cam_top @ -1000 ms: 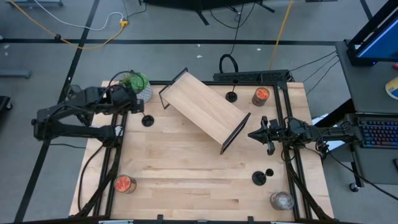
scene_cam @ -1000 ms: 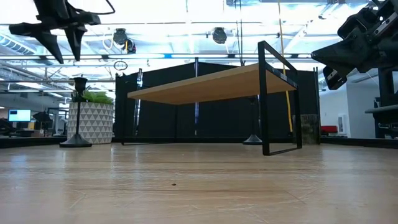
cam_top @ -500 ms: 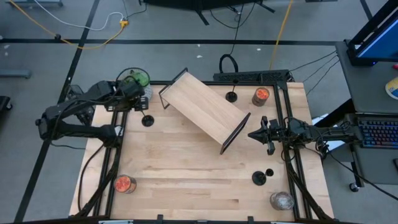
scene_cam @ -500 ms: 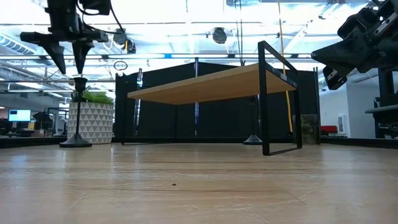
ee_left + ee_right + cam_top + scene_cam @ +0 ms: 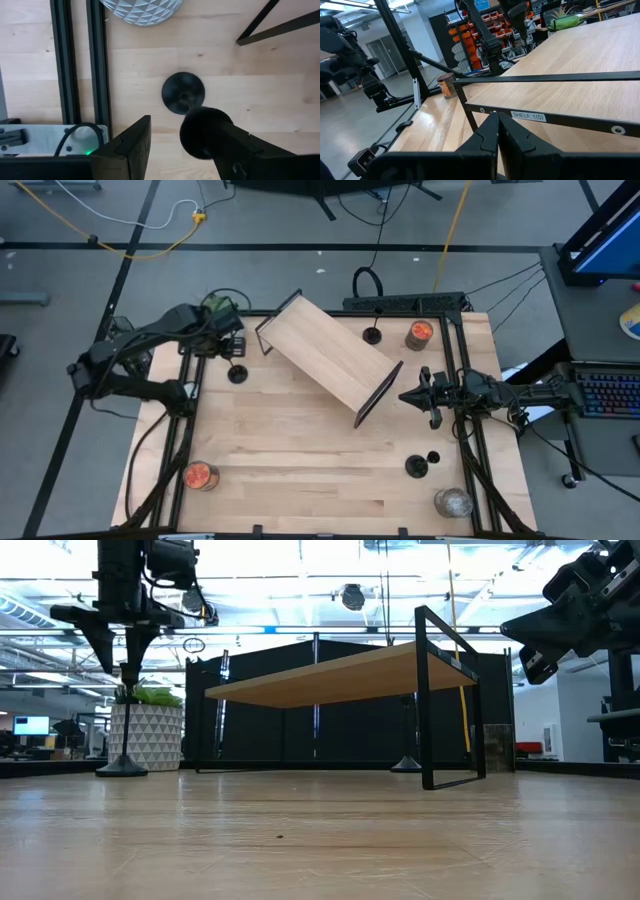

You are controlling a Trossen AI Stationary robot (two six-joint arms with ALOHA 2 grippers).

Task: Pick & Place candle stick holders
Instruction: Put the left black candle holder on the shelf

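A black candle stick holder (image 5: pixel 237 374) stands upright on its round base at the table's far left; it also shows in the low view (image 5: pixel 127 720). My left gripper (image 5: pixel 232 348) hangs right above it, open and pointing down, its fingertips (image 5: pixel 122 655) level with the holder's cup top (image 5: pixel 205 132), which stands between them, close to one finger. A second holder (image 5: pixel 372 335) stands behind the wooden shelf (image 5: pixel 330 355). One more (image 5: pixel 416 467) stands at the near right. My right gripper (image 5: pixel 420 395) is shut and empty, held above the table's right side. My left gripper is open around the holder's cup top (image 5: pixel 205 132), coming from above. The cup stands right beside one finger (image 5: pixel 240 150); I cannot tell whether it touches. The holder stays upright on its base (image 5: pixel 183 93).
A white faceted plant pot (image 5: pixel 222 315) stands just behind the left gripper. Orange candle jars stand at the far right (image 5: pixel 420 333) and near left (image 5: pixel 200 476), and a clear jar (image 5: pixel 452 502) at the near right. Black frame rails (image 5: pixel 95 65) run along both sides.
My left gripper has gone toward the table's right edge until it stood over the holder, turned upright with its fingers pointing down, and come down until its open fingertips reached the cup top. The holder has not moved.
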